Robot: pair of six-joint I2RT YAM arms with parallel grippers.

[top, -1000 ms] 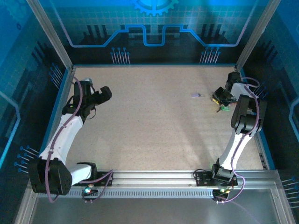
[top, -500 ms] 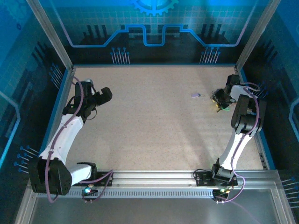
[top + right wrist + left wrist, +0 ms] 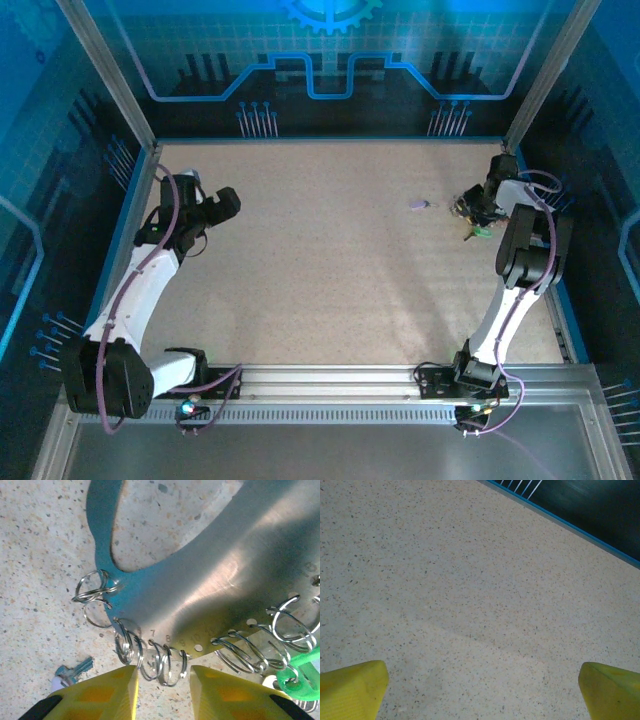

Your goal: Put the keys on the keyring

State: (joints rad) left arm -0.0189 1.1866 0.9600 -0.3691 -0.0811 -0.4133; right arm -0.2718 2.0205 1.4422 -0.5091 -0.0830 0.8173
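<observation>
Top view: left hand (image 3: 222, 200) well apart from right hand (image 3: 468, 207).
Left wrist: spread wide, empty.
Right wrist: half-parted, straddling silvery wire split rings (image 3: 162, 665), clamping nothing; tiny bluish metal key (image 3: 75, 669) just left.
Handling: light, stiff, slippery — pinch its head.

The flat metal plate (image 3: 225, 570) has a brushed satin finish; the table (image 3: 40, 555) is matt, speckled and stone-like. Thin wire rings (image 3: 170, 667) (polished steel, by the look) shine brightly; a green plastic loop (image 3: 300, 672) at right is glossy, a small key (image 3: 75, 669) at left silvery metal.
</observation>
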